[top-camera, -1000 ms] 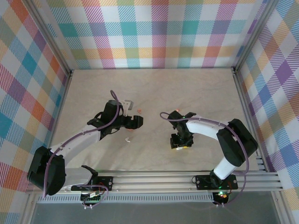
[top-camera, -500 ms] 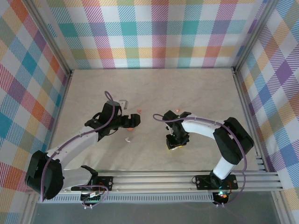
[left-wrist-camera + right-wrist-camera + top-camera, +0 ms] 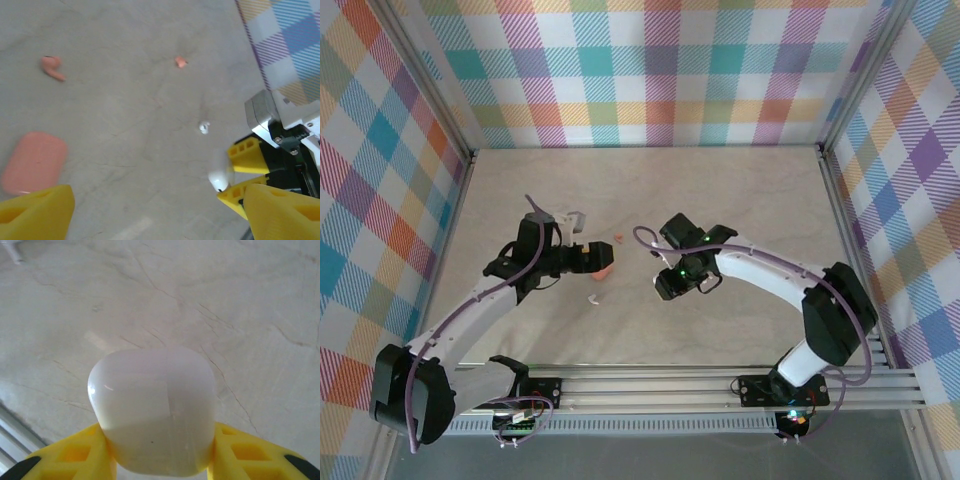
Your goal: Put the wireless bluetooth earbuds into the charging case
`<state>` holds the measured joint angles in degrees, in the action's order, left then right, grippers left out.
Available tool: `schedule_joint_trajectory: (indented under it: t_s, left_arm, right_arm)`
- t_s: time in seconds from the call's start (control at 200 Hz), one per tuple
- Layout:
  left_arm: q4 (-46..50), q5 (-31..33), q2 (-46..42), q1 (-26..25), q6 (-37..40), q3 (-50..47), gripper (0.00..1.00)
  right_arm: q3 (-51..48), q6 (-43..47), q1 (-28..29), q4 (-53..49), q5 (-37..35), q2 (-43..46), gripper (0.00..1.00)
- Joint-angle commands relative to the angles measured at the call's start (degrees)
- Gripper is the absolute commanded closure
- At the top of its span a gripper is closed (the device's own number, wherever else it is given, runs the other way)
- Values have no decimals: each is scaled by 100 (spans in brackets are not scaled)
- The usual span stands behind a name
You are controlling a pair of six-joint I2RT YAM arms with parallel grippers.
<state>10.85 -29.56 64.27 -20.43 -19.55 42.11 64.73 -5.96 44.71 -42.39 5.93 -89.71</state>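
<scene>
White earbud lies between pincers, nearer right pincer, which is clamped on white case; left pincer wide, empty.

You've got a pale marbled tabletop, plaid cloth walls on three sides, aluminium frame posts at the back corners, and a slotted aluminium rail along the near edge.
</scene>
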Motion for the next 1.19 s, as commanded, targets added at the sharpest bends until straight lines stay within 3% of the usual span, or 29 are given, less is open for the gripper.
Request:
schedule_joint_trajectory:
  t_s: [0.0,0.13,0.235,0.59,0.83,0.97,1.08,1.12,1.19]
  left_arm:
    - [-548,-971,3,34,-138,-97,14]
    - [-534,-1496,229,-174,-183,65,20]
    - [-93,-1218,450,-414,-213,289,23]
    - [-1028,-1610,771,-945,-704,157,29]
    - [-1020,-1565,918,-1156,-748,253,37]
    - [-934,-1568,1116,-1253,-717,411,49]
    - [-944,-1545,1169,-1271,-715,496,65]
    - [-949,-1504,1161,-1271,-706,511,70]
    - [-985,-1444,1126,-1271,-695,521,79]
  right_arm:
    - [232,694,167,76,154,256,73]
    - [260,1013,329,202,51,446,73]
    - [182,1294,445,414,16,638,73]
    - [87,1536,548,709,40,916,72]
    - [119,1562,556,602,-57,951,72]
    - [223,1565,557,537,-126,948,72]
    - [295,1545,556,484,-145,962,71]
    - [266,1536,557,518,-184,995,68]
    - [200,1499,552,592,-341,1056,54]
